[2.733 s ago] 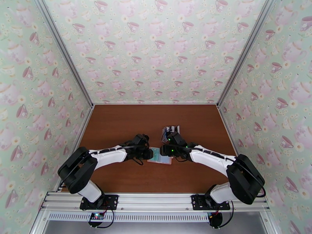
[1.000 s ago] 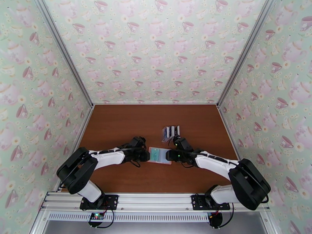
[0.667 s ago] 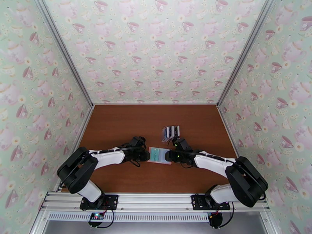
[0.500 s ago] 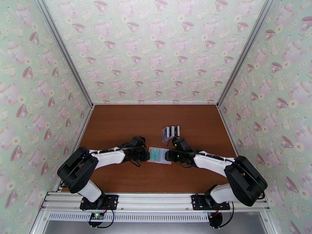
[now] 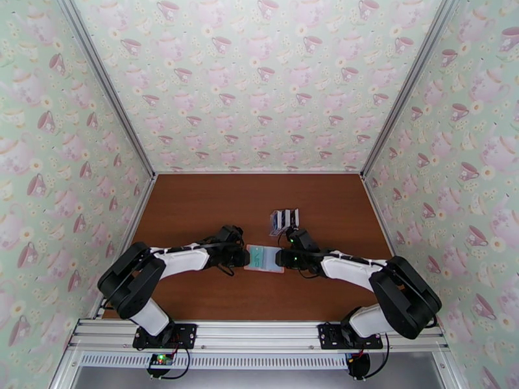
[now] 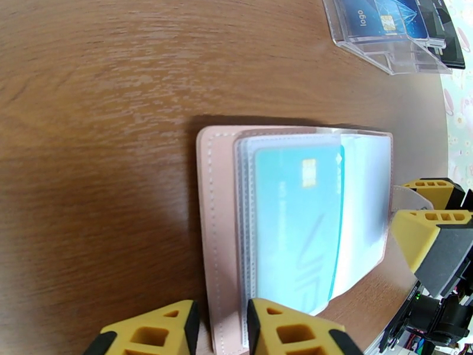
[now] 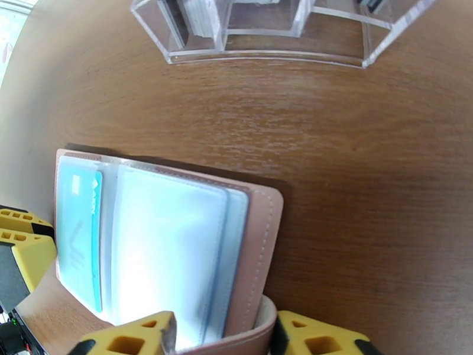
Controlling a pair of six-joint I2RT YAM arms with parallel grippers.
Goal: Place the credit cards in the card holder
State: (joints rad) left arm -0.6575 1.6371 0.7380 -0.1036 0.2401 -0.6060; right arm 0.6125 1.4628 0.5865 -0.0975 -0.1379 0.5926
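Note:
The pink card holder (image 5: 266,259) lies open on the table, its clear sleeves (image 7: 168,249) showing. A teal credit card (image 6: 295,226) sits in one sleeve. My left gripper (image 6: 223,331) is shut on the left cover's edge (image 6: 216,232). At the opposite edge, my right gripper (image 7: 224,339) is closed around the cover and its snap tab (image 6: 408,201). More credit cards, one blue (image 6: 378,13) and one black (image 6: 444,32), stand in the clear plastic rack (image 5: 284,219) behind the holder.
The clear rack (image 7: 266,31) stands a short way beyond the wallet, close to my right arm (image 5: 350,267). Bare brown tabletop (image 5: 194,209) spreads to the left and back. Patterned walls (image 5: 84,189) close in the sides and rear.
My right gripper has come down from near the rack to the wallet's right edge and narrowed its jaws around the tab. The left gripper has kept its hold.

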